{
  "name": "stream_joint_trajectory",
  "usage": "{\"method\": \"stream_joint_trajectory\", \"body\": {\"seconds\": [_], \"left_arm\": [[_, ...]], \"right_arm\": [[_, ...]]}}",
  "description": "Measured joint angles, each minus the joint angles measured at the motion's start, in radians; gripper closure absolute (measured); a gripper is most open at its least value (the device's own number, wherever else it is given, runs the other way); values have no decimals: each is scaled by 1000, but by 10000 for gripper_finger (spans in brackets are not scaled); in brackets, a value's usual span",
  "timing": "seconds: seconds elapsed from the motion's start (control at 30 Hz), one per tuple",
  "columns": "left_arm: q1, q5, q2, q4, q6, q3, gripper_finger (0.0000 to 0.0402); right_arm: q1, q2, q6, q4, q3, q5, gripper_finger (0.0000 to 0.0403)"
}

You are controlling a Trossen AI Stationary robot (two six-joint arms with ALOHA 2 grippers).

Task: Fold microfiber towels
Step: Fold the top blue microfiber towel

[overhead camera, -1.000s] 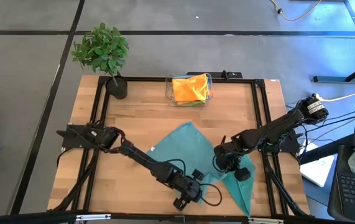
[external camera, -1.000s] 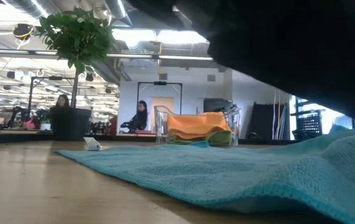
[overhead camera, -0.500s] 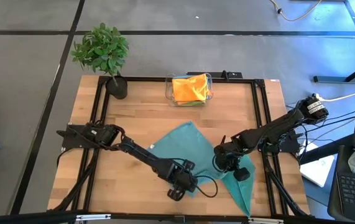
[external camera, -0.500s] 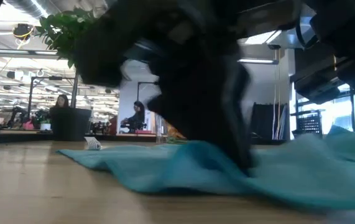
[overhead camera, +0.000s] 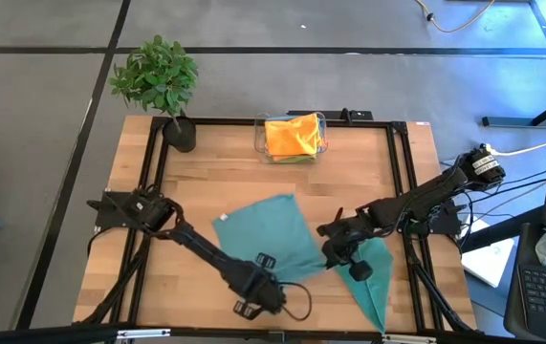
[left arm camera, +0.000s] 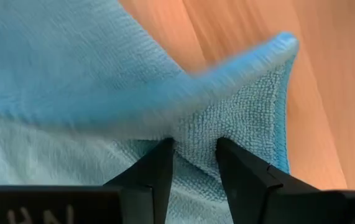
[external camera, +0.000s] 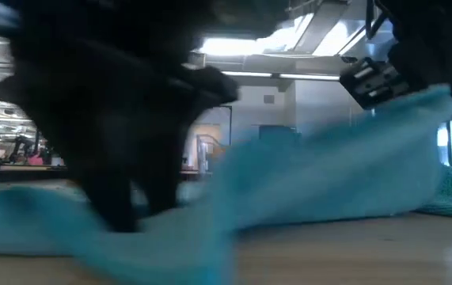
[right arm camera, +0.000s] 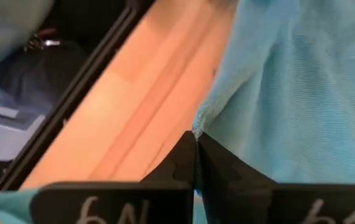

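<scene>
A teal microfiber towel (overhead camera: 263, 237) lies spread across the table's middle, toward the near edge. My left gripper (overhead camera: 265, 277) is part open at its near edge and shows in the left wrist view (left arm camera: 196, 149). My right gripper (overhead camera: 333, 247) is shut on the towel's right end and shows in the right wrist view (right arm camera: 196, 140). A second teal towel (overhead camera: 368, 279) lies flat at the near right. An orange towel (overhead camera: 292, 134) lies on a green one in the clear bin (overhead camera: 322, 145) at the far edge. My left gripper has its two fingers apart at the teal towel (left arm camera: 196, 134), close to a corner (left arm camera: 283, 46). The rest of the towel lies spread beyond the fingers. My right gripper pinches the towel's hemmed edge (right arm camera: 203, 119) between its shut fingertips. That end (external camera: 415, 111) is lifted off the table. From there the cloth slopes down toward the left gripper.
A potted plant (overhead camera: 158, 81) stands at the far left corner. A black frame (overhead camera: 402, 191) runs round the tabletop. Bare wood (overhead camera: 206, 172) shows left of and behind the towel. People sit in the room beyond the table.
My left gripper has gone toward the table's left edge, dragging the teal towel with it. My right gripper has followed a little to the left with the towel's right end raised. The second teal towel at the near right has stayed put.
</scene>
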Motion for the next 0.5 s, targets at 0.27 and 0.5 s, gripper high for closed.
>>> {"method": "stream_joint_trajectory", "body": {"seconds": [0.27, 0.5], "left_arm": [[-69, -20, -20, -122, -114, -7, 280], [-89, -37, -11, -210, -153, 89, 280]], "right_arm": [[16, 54, 58, 127, 2, 3, 391], [46, 192, 75, 181, 1, -1, 385]]}}
